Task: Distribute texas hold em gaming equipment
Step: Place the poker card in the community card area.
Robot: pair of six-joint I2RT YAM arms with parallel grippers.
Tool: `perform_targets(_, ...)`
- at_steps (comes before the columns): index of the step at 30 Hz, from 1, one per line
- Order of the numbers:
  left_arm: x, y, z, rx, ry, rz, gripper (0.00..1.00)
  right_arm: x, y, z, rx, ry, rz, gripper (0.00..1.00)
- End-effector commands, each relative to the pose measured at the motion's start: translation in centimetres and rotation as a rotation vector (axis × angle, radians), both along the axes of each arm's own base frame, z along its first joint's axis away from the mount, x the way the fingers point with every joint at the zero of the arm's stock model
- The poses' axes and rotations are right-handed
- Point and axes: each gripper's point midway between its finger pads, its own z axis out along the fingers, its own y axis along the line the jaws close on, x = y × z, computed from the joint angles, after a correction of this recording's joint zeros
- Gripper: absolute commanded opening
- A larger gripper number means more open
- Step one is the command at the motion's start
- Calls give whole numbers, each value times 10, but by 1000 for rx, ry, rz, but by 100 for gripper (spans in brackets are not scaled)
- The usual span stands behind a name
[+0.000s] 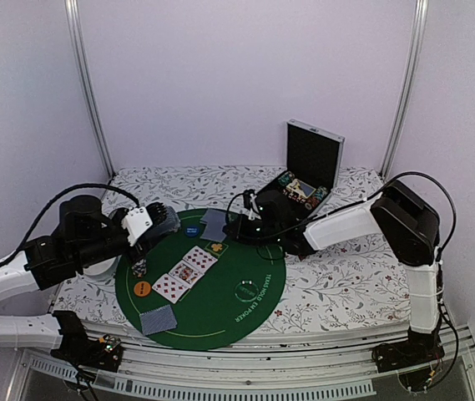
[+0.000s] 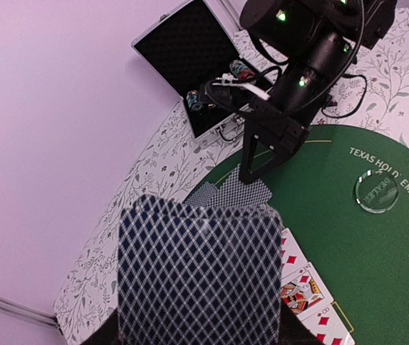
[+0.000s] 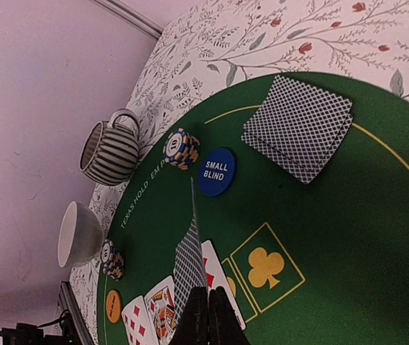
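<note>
Though thin, light, slick and easily creased, one card [image 3: 188,269] sits pinched by its edge in the right tool [image 3: 208,320]; left tool [image 1: 155,222] clamps blue-backed cards [image 2: 200,273].

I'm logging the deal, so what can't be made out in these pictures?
- Right wrist view: the face of the card in the right gripper, which is turned nearly edge-on.
- Left wrist view: the fingers of the left gripper, hidden behind the blue-backed cards it holds.
- Top view: what the open case holds, too small.
</note>
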Motion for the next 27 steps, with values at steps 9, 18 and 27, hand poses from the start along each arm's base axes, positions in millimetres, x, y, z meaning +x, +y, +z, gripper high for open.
perform_targets(9,0,-5,12,-35,-19,-14,45,18,25,-56,82,120,-54,1)
perform_targets(18,-1,-6,11,-34,-16,-18,45,13,21,-79,82,191,-74,2)
perform_targets(27,-1,-5,12,-35,-18,-17,45,-1,25,-73,90,215,-45,9)
